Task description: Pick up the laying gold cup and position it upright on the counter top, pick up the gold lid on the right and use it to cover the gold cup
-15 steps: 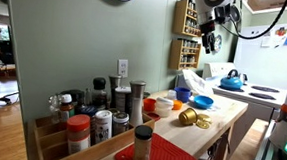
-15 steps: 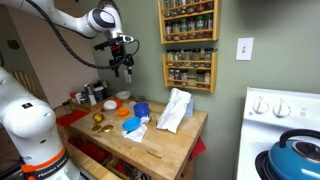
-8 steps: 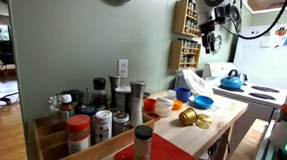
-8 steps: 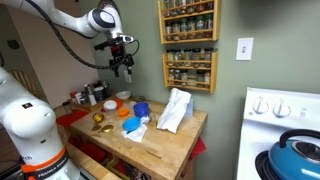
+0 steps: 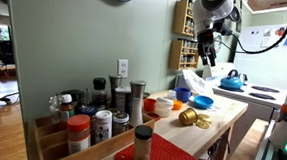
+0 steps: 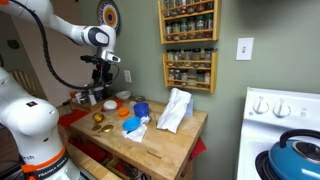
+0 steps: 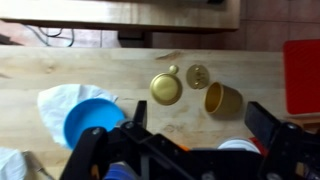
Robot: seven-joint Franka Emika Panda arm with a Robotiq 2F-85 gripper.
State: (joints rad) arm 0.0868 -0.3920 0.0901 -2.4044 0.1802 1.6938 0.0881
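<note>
The gold cup (image 7: 224, 99) lies on its side on the light-wood counter top (image 7: 80, 70), mouth facing left in the wrist view. The gold lid (image 7: 166, 88) lies flat just left of it, with a smaller gold disc (image 7: 198, 75) between them. Both exterior views show the cup (image 5: 187, 117) (image 6: 99, 118), and the lid (image 5: 202, 123) lies beside it. My gripper (image 7: 200, 125) is open and empty, above the counter, its fingers spread well above the gold pieces. It hangs well above the counter in both exterior views (image 5: 207, 54) (image 6: 105, 85).
A blue bowl (image 7: 92, 120) and white cloth (image 7: 50, 100) lie left of the gold pieces. A red mat (image 7: 300, 75) covers one counter end. Spice jars (image 5: 101, 113) and an orange cup (image 5: 149, 105) stand along the wall. A spice rack (image 6: 190, 45) hangs on the wall.
The arm has swung away from the spice rack and come lower over the counter, now above the gold pieces. The cup and lid have not moved.
</note>
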